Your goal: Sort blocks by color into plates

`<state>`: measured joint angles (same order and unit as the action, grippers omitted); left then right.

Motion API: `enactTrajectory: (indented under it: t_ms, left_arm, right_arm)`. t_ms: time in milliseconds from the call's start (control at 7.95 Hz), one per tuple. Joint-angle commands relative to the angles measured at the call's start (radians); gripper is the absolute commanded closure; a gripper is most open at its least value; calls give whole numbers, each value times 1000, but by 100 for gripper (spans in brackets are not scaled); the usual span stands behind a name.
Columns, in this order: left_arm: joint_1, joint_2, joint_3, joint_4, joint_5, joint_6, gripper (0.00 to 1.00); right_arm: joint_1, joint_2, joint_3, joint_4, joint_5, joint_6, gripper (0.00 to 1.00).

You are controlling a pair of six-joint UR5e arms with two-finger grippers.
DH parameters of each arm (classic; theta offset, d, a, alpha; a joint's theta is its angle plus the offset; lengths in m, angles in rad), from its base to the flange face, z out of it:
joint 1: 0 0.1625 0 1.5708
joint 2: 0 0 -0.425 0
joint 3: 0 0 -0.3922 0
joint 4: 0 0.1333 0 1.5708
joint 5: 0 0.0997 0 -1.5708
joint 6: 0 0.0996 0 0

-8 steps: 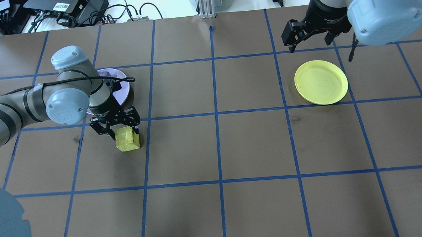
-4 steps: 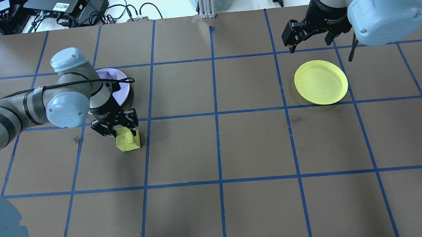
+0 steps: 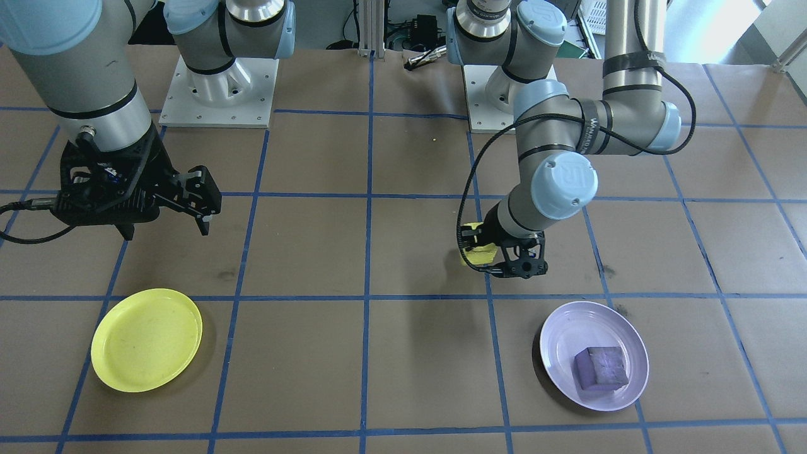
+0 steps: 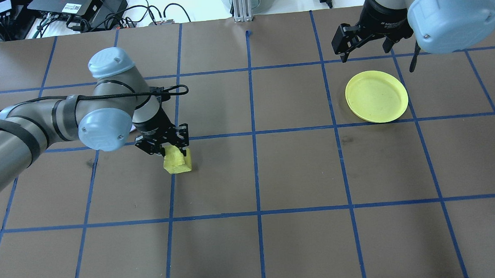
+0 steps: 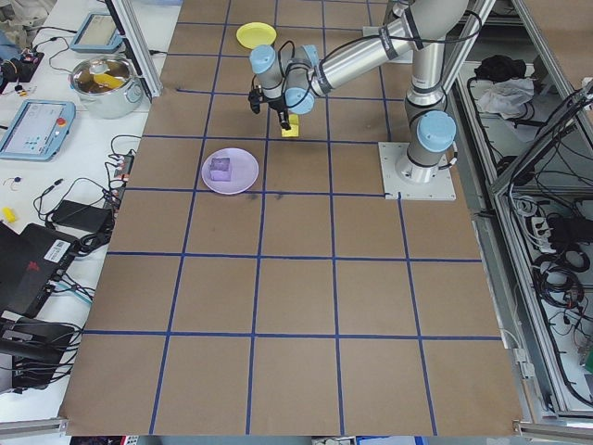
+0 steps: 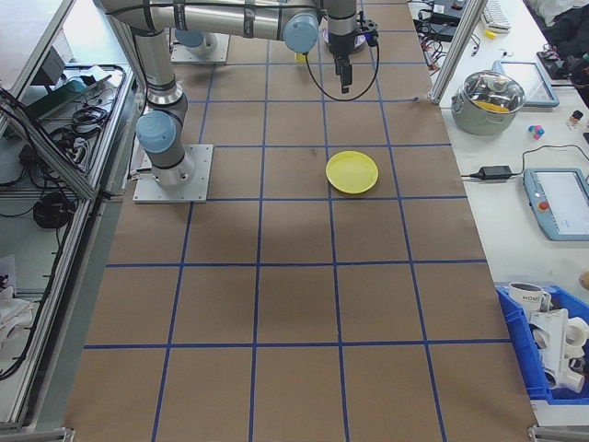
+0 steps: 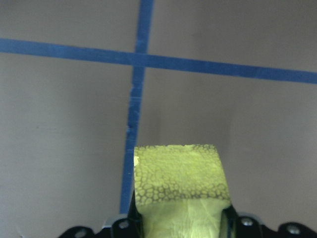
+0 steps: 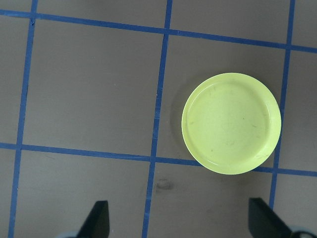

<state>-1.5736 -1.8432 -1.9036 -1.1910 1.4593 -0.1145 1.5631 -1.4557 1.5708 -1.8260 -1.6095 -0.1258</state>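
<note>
Overhead exterior shows me the yellow plate (image 4: 377,96) bare under my spread right gripper (image 4: 364,42), the lavender plate (image 3: 593,355) mostly hidden under my left arm, and my left gripper (image 4: 168,150) clamping the squarely-held yellow block (image 4: 177,162) above the table.

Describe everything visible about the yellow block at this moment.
The yellow block is a small bright yellow cube with a rough, crackled painted surface, clearest in the left wrist view. The left gripper is shut on its upper part, fingers pressing two opposite sides. It hangs slightly tilted over a blue tape line on the brown table, far from the empty yellow plate.
</note>
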Motion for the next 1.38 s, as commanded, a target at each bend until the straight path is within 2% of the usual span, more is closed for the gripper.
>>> enactTrajectory:
  t_ms: [0,126,251,629,1006,1131,1257]
  left_arm:
    - [-202,-5,107,-16,-67,-131,100]
    - [-271,-2,130,-16,-79,-169,100]
    - [-316,-13,135,-13,-114,-216,100]
    - [-413,-76,149,22,-105,-220,100]
    - [-437,-117,156,21,-105,-228,100]
    - [-457,-132,156,22,-102,-231,90]
    - [-460,-155,156,28,-103,-234,90]
  right_arm:
    - [0,0,0,-2,-3,0,0]
    - [0,0,0,-1,-3,0,0]
    - [0,0,0,-1,-1,0,0]
    - [0,0,0,-1,-3,0,0]
    - [0,0,0,-1,-3,-11,0]
    - [0,0,1,1,-3,-15,0]
    - [0,0,0,2,-3,-30,0]
